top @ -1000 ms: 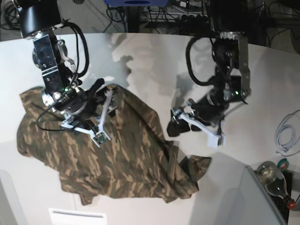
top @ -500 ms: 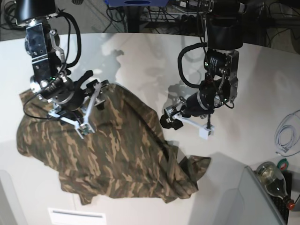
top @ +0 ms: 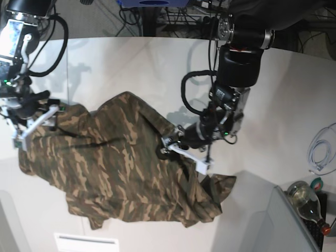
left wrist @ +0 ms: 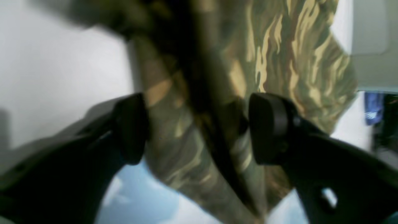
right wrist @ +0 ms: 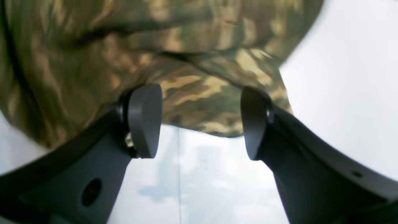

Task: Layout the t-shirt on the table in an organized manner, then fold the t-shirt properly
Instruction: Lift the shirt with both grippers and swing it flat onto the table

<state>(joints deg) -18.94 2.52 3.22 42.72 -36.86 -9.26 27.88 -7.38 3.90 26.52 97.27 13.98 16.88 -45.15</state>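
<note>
While both end effectors gape, the t-shirt (top: 126, 173) lies between their pads.

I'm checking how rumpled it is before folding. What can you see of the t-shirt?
The t-shirt is soft cloth in olive, tan and dark brown camouflage. It lies crumpled on the white table, creased, with one corner bunched at its right in the base view. The left end effector, jaws apart, straddles a raised fold at its edge; the right end effector, open, is at its opposite edge. No neck or label shows.

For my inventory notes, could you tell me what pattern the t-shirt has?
The t-shirt is olive, tan and brown camouflage, clearest in the base view.
</note>
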